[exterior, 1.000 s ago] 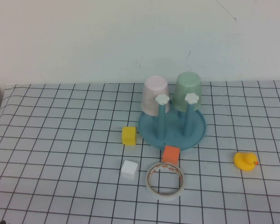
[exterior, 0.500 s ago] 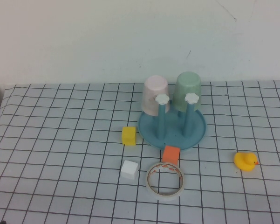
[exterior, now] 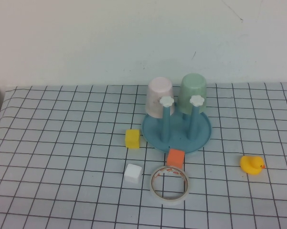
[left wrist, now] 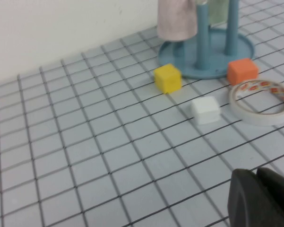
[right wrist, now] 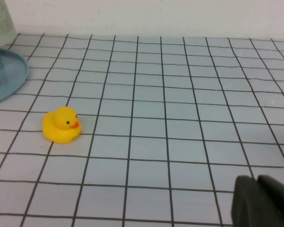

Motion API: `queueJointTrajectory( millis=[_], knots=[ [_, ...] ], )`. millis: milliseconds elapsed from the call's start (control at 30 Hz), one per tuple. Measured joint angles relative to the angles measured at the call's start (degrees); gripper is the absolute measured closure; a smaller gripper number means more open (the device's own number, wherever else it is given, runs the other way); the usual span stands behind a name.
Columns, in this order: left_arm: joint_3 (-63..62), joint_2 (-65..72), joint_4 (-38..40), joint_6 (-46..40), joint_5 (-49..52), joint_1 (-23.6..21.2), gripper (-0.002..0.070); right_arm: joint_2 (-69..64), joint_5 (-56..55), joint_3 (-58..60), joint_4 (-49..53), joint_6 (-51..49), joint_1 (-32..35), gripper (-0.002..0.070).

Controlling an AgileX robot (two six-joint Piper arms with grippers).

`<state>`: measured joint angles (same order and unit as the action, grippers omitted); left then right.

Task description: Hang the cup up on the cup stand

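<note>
The cup stand (exterior: 177, 131) sits toward twelve o'clock on the gridded table (exterior: 62, 157), and the cup (exterior: 192, 93) hangs mouth-down, long axis upright, over a rear peg at the stand's one o'clock, beside the pink cup (exterior: 159, 97), so the hanging looks done. Both arms hover above the table near six o'clock with open grid around them. The left gripper (left wrist: 261, 198) and right gripper (right wrist: 262, 202) are closed and empty, the right probably nearer the cup.
</note>
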<state>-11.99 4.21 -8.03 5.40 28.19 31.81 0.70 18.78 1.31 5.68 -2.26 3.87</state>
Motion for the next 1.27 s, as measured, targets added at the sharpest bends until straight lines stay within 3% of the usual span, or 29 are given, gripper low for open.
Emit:
queueJointTrajectory(
  millis=[67,100,333,533,767,1000,1267],
  knots=[
    [1.50,-0.22,0.57,0.00,-1.12,-3.06,0.0677,0.00,0.00,0.00,0.00,0.00,0.00,0.0678],
    [3.50,-0.82,0.88,0.00,-3.54,-7.31,0.0677,0.00,0.00,0.00,0.00,0.00,0.00,0.0678],
    [9.87,-4.06,1.14,0.00,-14.57,-23.98,0.0677,0.00,0.25,-0.03,0.11,0.00,0.00,0.0678],
    [13.11,-4.72,5.10,-0.53,-18.37,-33.74,0.0677,0.00,0.25,-0.03,0.11,0.00,0.00,0.0678],
    [13.11,-4.92,7.21,-5.40,-16.63,-35.63,0.0677,0.00,0.25,-0.03,0.11,0.00,0.00,0.0678],
    [13.11,-4.92,11.92,-17.12,-12.12,-35.63,0.0677,0.00,0.25,-0.03,0.11,0.00,0.00,0.0678],
    [13.01,-4.92,15.42,-18.22,-10.77,-34.44,0.0677,0.00,0.37,-0.13,0.11,0.00,0.00,0.0678]
  ],
)
